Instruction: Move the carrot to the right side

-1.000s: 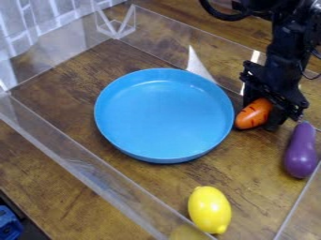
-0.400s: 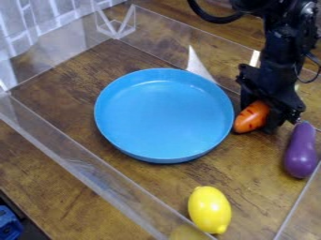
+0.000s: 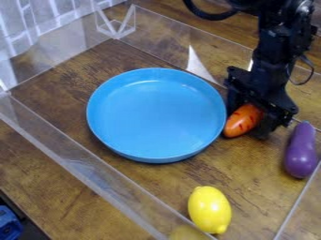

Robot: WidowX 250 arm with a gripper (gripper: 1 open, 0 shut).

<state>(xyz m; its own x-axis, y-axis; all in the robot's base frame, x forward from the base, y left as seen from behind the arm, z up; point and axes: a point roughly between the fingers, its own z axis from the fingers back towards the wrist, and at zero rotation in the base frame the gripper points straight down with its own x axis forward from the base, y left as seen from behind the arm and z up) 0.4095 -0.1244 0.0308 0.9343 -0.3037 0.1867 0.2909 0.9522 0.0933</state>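
Observation:
The orange carrot point(image 3: 242, 120) lies on the wooden table, its left end against the right rim of the blue plate point(image 3: 113, 131). My black gripper point(image 3: 260, 111) points down right over it, the fingers point(image 3: 234, 94) standing apart on either side of the carrot, which rests low between them. The gripper's body hides the carrot's leafy end.
A purple eggplant point(image 3: 299, 148) lies just right of the gripper. A yellow lemon point(image 3: 209, 208) sits near the front. Clear plastic walls point(image 3: 75, 178) fence the table at the front and left. A white card point(image 3: 198, 62) stands behind the plate.
The gripper and carrot shifted a little left and toward the front. The blue plate slid left with them. The fingers now look spread off the carrot.

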